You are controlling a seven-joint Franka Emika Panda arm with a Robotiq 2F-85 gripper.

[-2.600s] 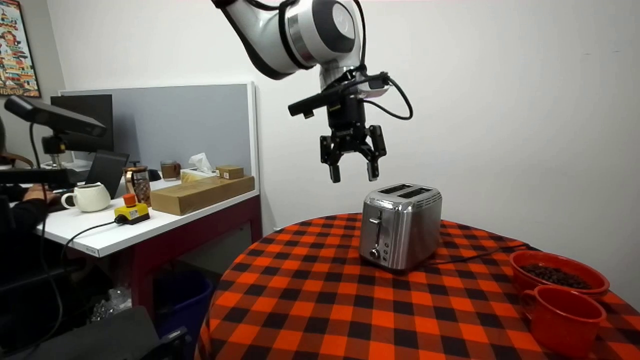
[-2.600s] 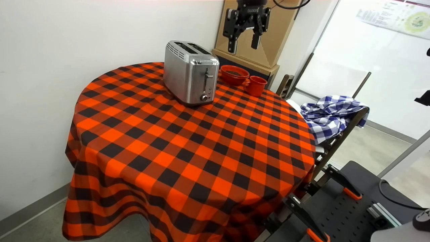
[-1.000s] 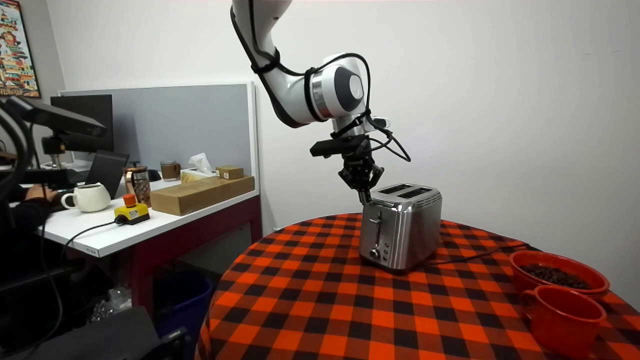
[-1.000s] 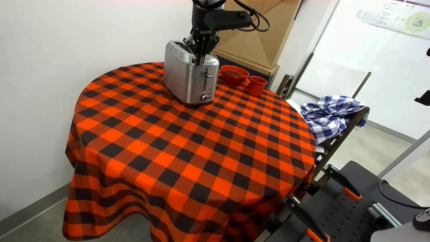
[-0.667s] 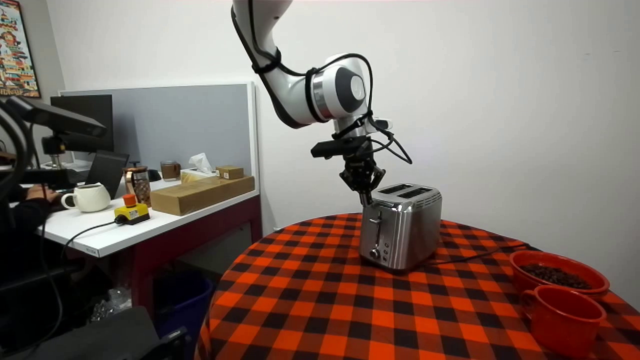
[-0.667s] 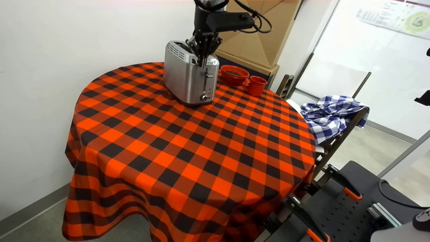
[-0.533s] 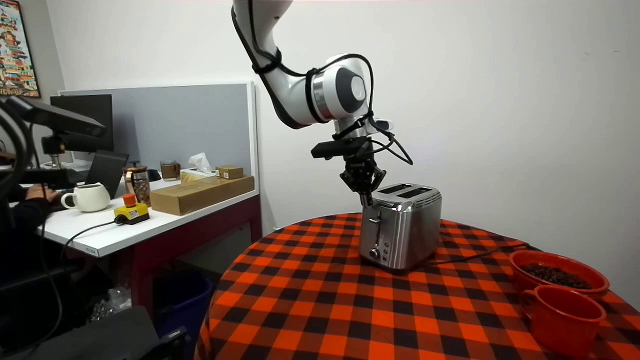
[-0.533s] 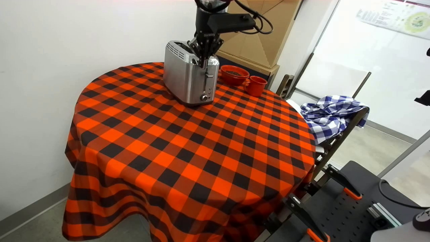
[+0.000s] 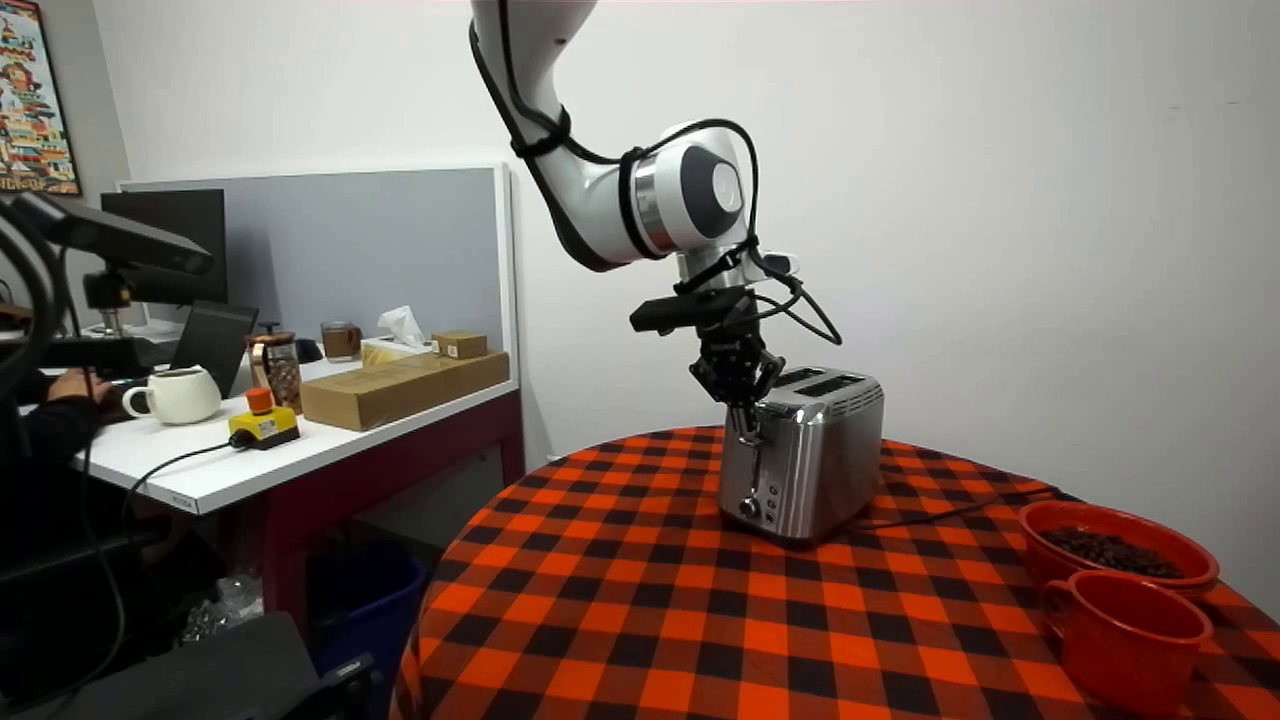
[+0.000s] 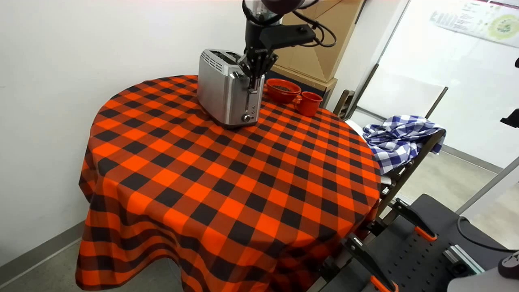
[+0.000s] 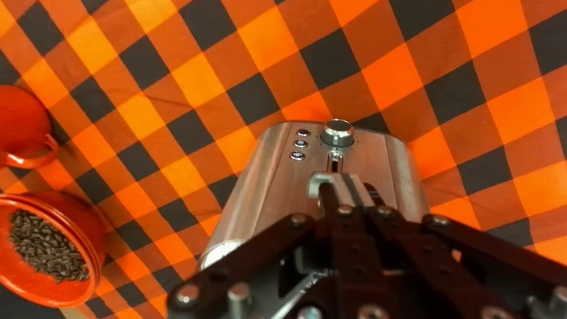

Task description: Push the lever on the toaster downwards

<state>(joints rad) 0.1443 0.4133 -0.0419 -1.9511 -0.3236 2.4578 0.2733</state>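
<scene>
The tool (image 11: 352, 184) has come down from the top of the toaster (image 9: 812, 465) to its lever (image 11: 315, 183). The lever has not moved: it sits near the top of its slot (image 11: 335, 165). So the push looks ready to start. I can't tell if the two touch. The tool is squeezed tight, with nothing in it. The arm (image 9: 602, 208) reaches in from up high and bends, and the tool points down. The toaster stands upright on the bench (image 10: 227, 186).

My gripper (image 11: 351, 188) is black, the toaster (image 9: 835, 465) silver, the tablecloth (image 10: 227, 202) checked in red and black; by its edge, mug (image 9: 1130, 645) and bowl (image 10: 282, 96) are plain red, the beans (image 11: 44, 246) dark brown.
</scene>
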